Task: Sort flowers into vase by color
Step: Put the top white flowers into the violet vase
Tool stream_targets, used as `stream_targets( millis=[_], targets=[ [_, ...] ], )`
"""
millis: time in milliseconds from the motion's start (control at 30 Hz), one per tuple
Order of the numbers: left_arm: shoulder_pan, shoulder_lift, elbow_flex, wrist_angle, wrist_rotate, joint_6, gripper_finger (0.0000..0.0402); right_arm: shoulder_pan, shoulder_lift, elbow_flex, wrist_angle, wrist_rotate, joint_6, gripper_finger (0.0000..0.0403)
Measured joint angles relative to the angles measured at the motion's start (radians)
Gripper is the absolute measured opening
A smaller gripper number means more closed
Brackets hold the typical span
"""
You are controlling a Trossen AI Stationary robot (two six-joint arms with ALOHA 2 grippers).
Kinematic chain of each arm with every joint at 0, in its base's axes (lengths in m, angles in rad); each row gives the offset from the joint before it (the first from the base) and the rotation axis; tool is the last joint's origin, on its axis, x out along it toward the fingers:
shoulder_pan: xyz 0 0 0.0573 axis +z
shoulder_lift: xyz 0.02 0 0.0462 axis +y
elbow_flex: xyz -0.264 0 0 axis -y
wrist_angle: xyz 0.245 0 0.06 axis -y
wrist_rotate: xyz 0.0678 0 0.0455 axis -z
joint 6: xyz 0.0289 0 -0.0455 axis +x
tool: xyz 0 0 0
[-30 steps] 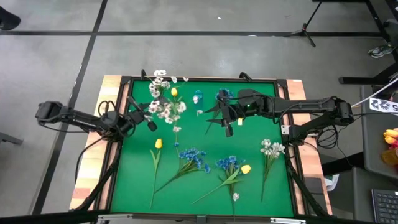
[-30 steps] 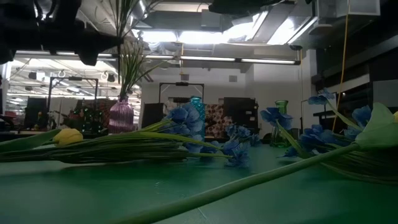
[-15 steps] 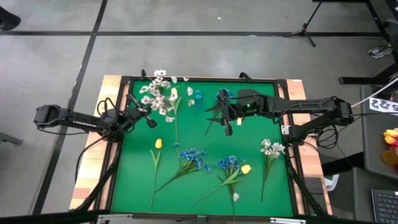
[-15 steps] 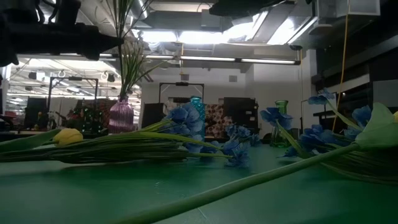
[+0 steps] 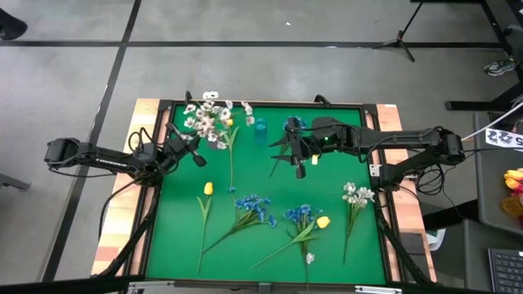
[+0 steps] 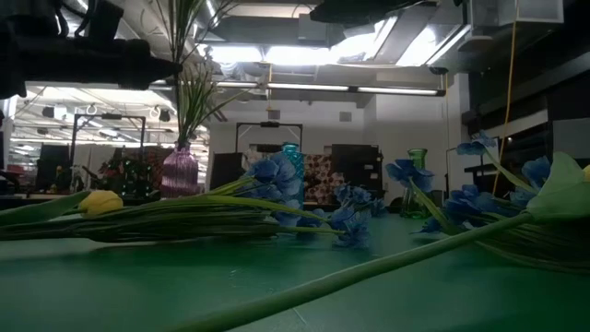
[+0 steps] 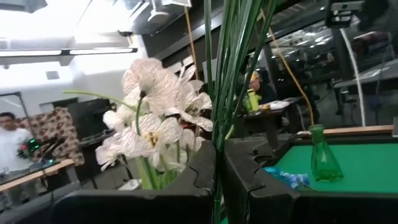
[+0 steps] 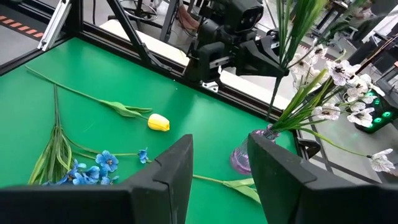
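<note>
Your left tool is pinching a white spray over the pink vase — your right tool is hovering half-open, holding nothing, near the green vase.

My left gripper at mat's 10 o'clock, beside spray standing in vase. My right gripper near 1 o'clock. Bottle at far edge. 5 loose stems along 6 o'clock: tulip leftmost, sprig rightmost.
</note>
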Motion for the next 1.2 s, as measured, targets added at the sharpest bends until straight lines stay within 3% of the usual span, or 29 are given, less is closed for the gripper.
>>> stream_targets(
  millis=[767, 1067, 1200],
  targets=[
    [0.0, 0.077, 0.0, 0.005, -0.022, 0.041, 0.0002, 0.0, 0.0, 0.0, 0.001, -0.002, 0.0, 0.0154],
    [-0.069, 0.076, 0.001, 0.353, 0.115, -0.105, 0.0006, 0.001, 0.001, 0.0, 0.017, -0.018, 0.0, 0.0154],
    [-0.09, 0.076, 0.003, 0.404, 0.169, -0.172, 0.0002, 0.001, 0.016, 0.0, 0.107, -0.017, -0.023, 0.0154]
  ],
)
